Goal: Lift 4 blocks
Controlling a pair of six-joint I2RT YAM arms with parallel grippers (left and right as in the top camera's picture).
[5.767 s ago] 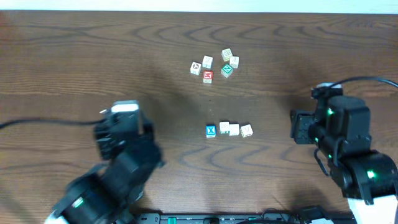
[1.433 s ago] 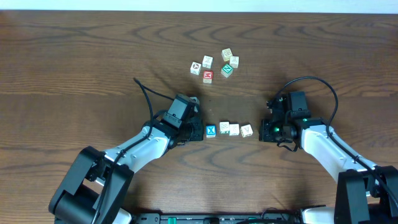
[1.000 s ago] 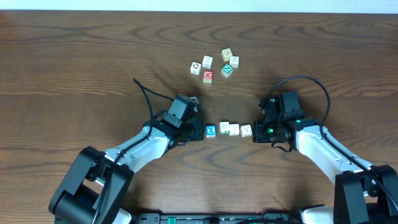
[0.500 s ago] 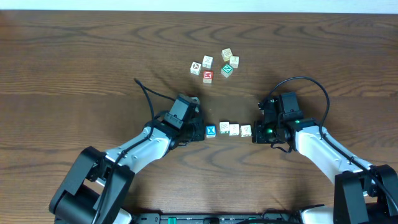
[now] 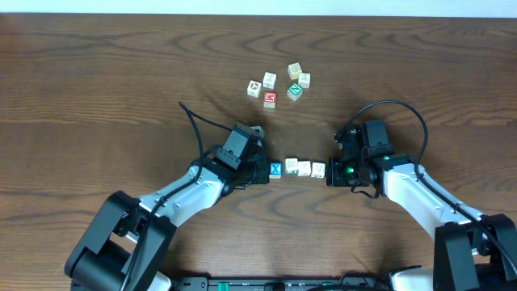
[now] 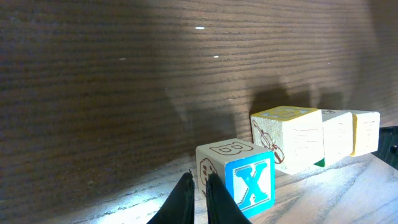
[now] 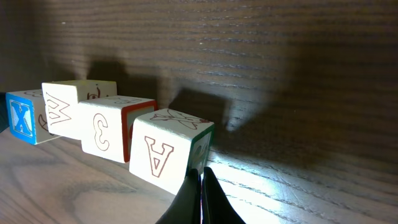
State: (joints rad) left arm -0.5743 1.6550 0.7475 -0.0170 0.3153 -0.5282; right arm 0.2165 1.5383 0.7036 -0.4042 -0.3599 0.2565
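- The four blocks lie in a short row near the middle of the table. The row runs from 9 o'clock to 3 o'clock, and each block is touching or just beside its neighbour.
- The blue X block forms the 9 o'clock end of the row.
- Three cream ones follow it: the yellow-topped block, the 3 block, and the A block at the 3 o'clock end.
- All four sit flat on the wood. The row is slightly staggered rather than dead straight.
- The left gripper has its fingers drawn together to a thin slit, with nothing between them.
- Its tips sit low at the 9 o'clock face of the blue X block. I cannot tell whether they touch it or are just beside it.
- The right gripper has its fingers pressed together and also holds nothing.
- Its tips sit low at the 3 o'clock side of the A block, by that block's bottom corner.
- From overhead, the left arm reaches in from about 7 o'clock and the right arm from about 5 o'clock. The two grippers bracket the row end to end.
- At 12 o'clock from the row, well apart, is a loose cluster of other cubes. Among them are a red-faced cube and a green diamond cube.
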